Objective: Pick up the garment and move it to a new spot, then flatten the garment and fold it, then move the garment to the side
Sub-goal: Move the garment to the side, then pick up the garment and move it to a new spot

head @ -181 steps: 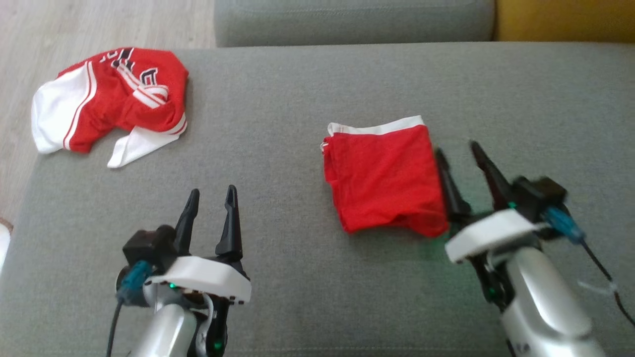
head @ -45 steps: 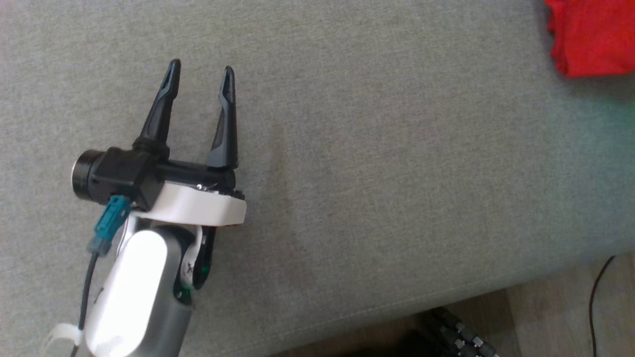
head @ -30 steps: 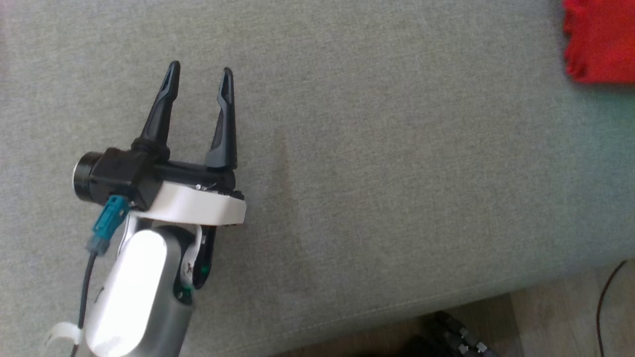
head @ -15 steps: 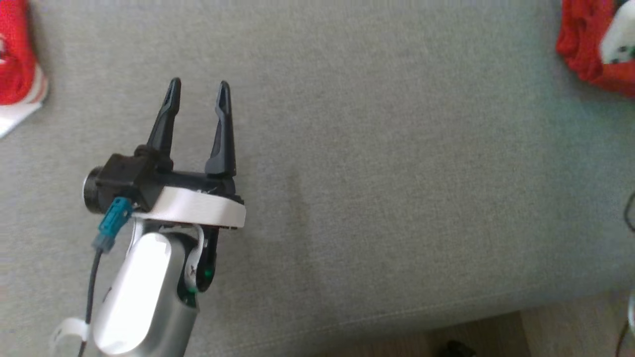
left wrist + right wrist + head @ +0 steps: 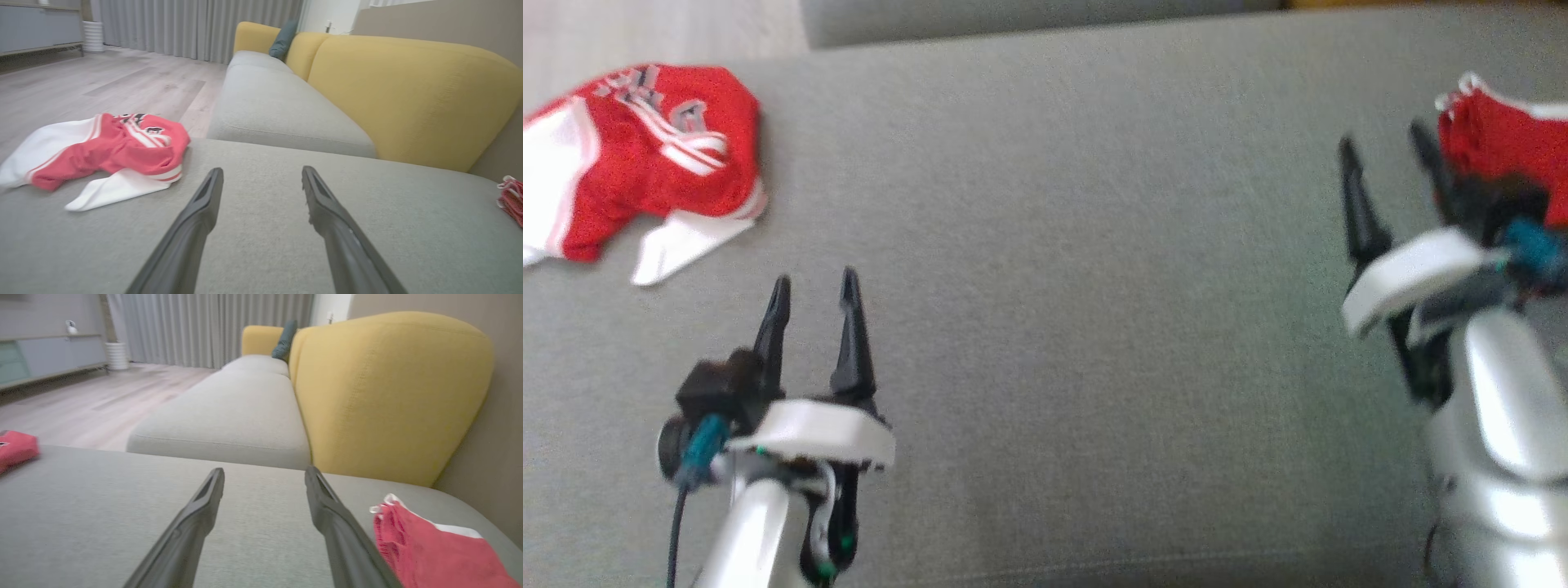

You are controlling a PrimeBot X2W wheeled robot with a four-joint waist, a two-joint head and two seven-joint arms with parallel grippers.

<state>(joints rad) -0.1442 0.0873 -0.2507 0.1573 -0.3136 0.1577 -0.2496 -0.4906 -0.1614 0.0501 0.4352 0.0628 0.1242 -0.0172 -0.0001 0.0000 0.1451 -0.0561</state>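
The folded red garment point(image 5: 1499, 143) lies far right on the grey sofa cushion point(image 5: 1094, 245), just beside the right gripper point(image 5: 1382, 135). Its jaws are wide and empty, as are the left gripper's point(image 5: 814, 278). The move aside looks done. Next, probably: reach for the crumpled jersey point(image 5: 645, 155), far left.

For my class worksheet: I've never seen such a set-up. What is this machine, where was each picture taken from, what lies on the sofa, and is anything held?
It is a wheeled robot with two arms, each ending in a two-fingered gripper. One picture looks down from its head: the left gripper at lower left, the right gripper at right. The other two come from wrist cameras, looking along each gripper's dark fingers. On the grey sofa cushion lie a crumpled red-and-white garment at far left and a folded red garment beside the right gripper. Both grippers are open and hold nothing.
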